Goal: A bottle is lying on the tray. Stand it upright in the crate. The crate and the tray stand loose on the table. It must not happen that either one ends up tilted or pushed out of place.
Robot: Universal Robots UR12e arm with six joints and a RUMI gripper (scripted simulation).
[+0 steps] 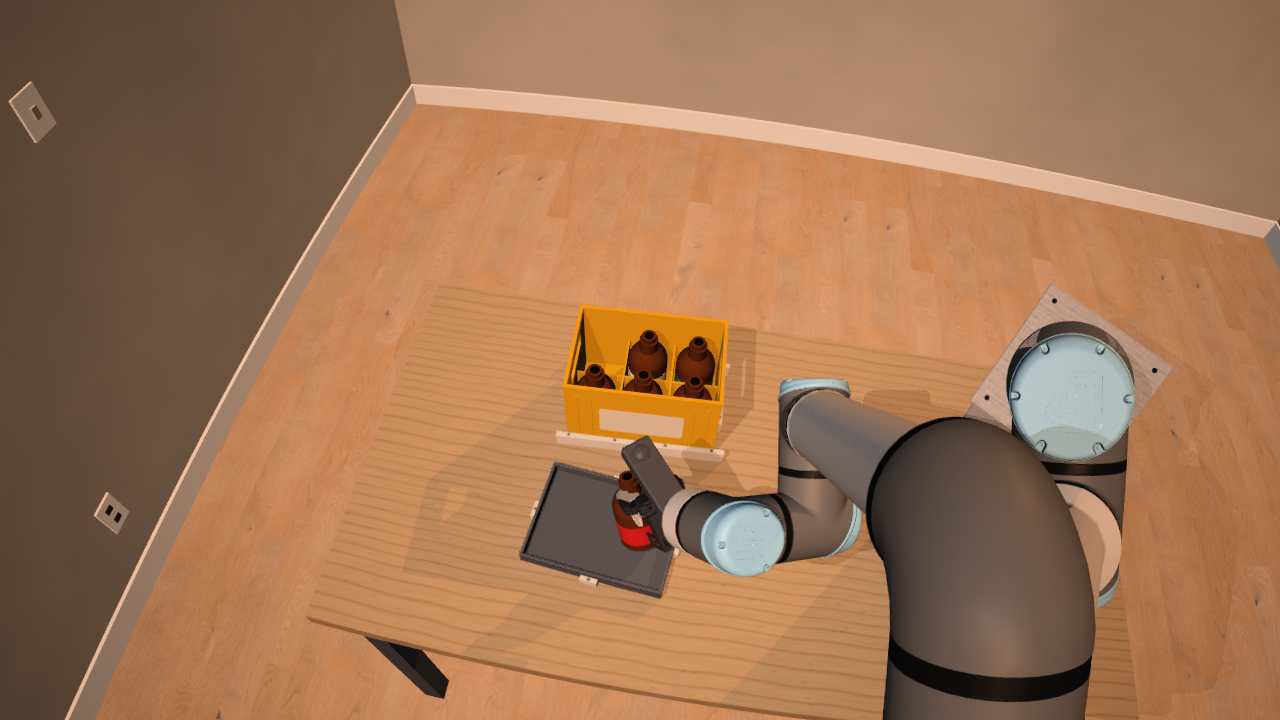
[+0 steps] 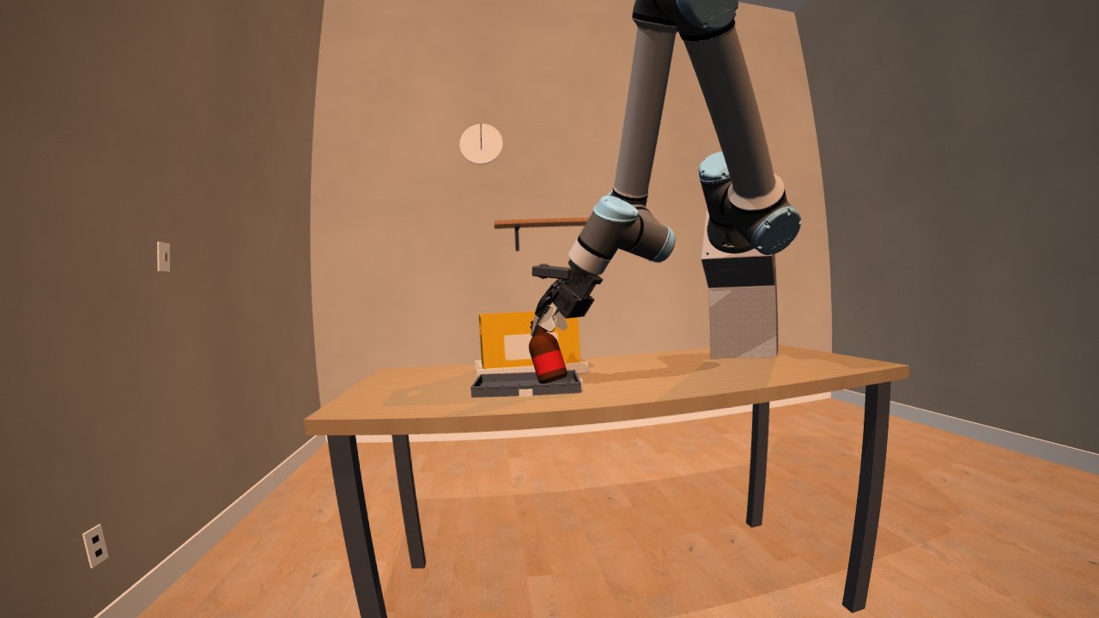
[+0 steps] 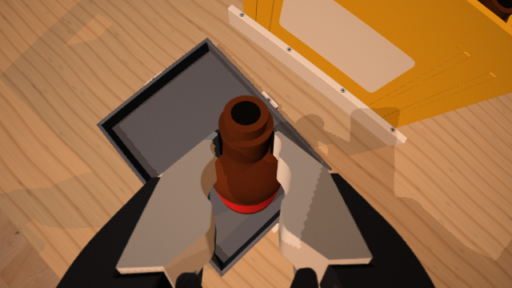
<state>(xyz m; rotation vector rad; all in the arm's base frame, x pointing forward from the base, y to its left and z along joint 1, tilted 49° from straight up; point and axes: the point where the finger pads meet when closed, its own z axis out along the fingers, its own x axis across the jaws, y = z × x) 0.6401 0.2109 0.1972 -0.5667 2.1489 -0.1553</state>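
No readable words, brands or numbers anywhere. On the bottle (image 1: 629,517) (image 2: 542,345) (image 3: 248,168), a red label (image 1: 635,535) (image 2: 549,364) (image 3: 246,207) — with no legible print. On the side of the yellow crate (image 1: 581,411) (image 2: 491,326) (image 3: 432,52), a pale label (image 1: 640,422) (image 2: 516,347) (image 3: 348,44), likewise without readable text. On the large blue cap (image 1: 1071,396) and the smaller blue cap (image 1: 742,538) of the robot arm, faint markings — too indistinct to make out.

From here I see warm light on tan walls, a round clock (image 2: 481,143) above a shelf (image 2: 539,223).
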